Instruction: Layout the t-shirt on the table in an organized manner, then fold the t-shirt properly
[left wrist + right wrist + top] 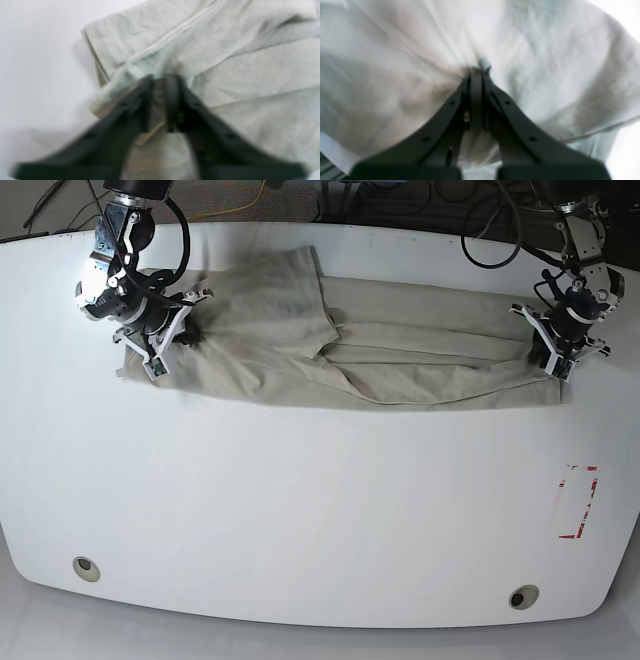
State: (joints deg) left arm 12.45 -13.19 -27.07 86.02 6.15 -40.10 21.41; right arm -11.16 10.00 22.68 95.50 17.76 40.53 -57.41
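while both end effectors seemingly pinch it, the t-shirt (400, 345) lies stretched flat.

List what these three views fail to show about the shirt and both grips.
- Left wrist view: motion blur; left gripper jaws stand slightly apart around t-shirt fabric, grip uncertain.
- Right wrist view: cloth fills the frame; the table is nearly all hidden.
- Base view: right gripper jaws too small; collar label not visible.
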